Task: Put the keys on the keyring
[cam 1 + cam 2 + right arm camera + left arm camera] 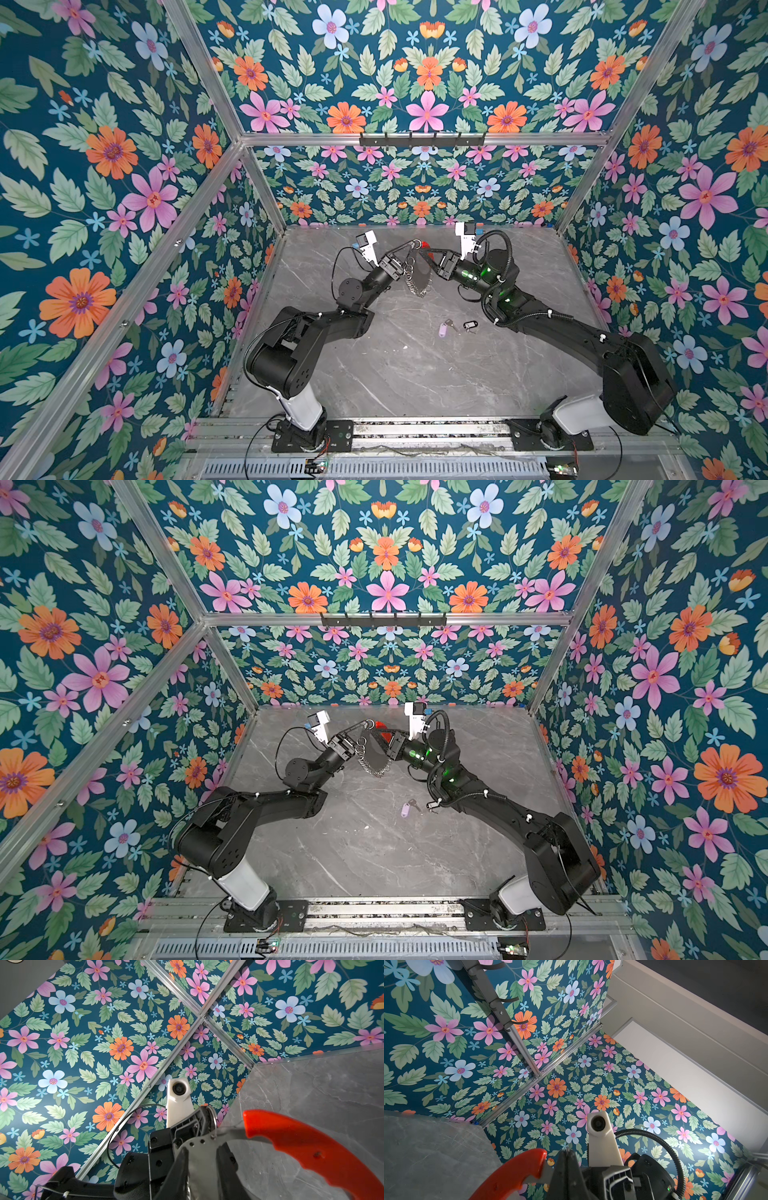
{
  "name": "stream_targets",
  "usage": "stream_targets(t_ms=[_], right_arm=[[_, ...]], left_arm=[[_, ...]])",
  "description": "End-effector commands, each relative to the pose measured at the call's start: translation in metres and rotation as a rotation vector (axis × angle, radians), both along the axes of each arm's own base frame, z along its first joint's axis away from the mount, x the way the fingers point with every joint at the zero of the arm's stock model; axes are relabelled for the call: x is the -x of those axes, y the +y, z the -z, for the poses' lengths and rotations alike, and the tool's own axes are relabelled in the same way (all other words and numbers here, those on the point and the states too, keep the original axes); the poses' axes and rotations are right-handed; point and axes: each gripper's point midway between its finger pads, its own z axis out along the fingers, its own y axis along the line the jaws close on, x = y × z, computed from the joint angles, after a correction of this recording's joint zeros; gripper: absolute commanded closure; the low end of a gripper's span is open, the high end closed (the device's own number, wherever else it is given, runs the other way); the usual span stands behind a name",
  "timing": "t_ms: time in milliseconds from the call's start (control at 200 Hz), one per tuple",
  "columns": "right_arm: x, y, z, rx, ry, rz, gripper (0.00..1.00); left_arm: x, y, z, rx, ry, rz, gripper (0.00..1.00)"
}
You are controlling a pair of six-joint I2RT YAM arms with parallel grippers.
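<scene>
- Mid-air handover: the keyring [412, 279] hangs clear of the grey marble surface [395, 374] toward the back of the cell, pinched at its top by the left gripper [412, 246], which is clamped tight on the loop beside a silver split ring [214, 1118].
- The right gripper [426, 250] meets it tip to tip. In the right wrist view its fingers [180, 1165] stand narrowly parted on either side of the loop's grey band [200, 1144], just beside the red section [307, 1147]. Whether the pads touch the band cannot be told.
- Both keys lie untouched on the surface, well apart from the keyring and near the right forearm: the lilac-tagged key [444, 329] and, just beside it, the black-tagged key [469, 325].
- Step in hand, by the look of it: passing the keyring to a single holder so the other arm is free. No key is threaded yet, so the task is at an early stage.
- The next move likely calls for the right gripper to close on the loop, then the left to let go. A flat key on hard stone gives little to pinch, so the tag looks the better hold. The left gripper must hold the loop steady until the right has it.
</scene>
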Motion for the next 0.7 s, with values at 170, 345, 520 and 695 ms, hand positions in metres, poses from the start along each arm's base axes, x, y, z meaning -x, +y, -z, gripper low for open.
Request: stream_targets(t_ms=[170,345,520,695], right_arm=[[-0.002,0.001,-0.020,-0.062,-0.039,0.000,0.71],[-0.005,0.007,-0.022,-0.073,-0.036,-0.023,0.77],[-0.008,0.010,-0.023,-0.079,-0.035,-0.031,0.79],[-0.009,0.011,-0.020,-0.080,-0.030,-0.035,0.85]], left_arm=[[0.009,0.001,-0.014,0.049,-0.047,0.035,1.00],[0.009,0.000,-0.015,0.053,-0.045,0.042,1.00],[0.010,0.000,-0.015,0.056,-0.040,0.047,1.00],[0.009,-0.001,-0.012,0.057,-0.027,0.056,1.00]])
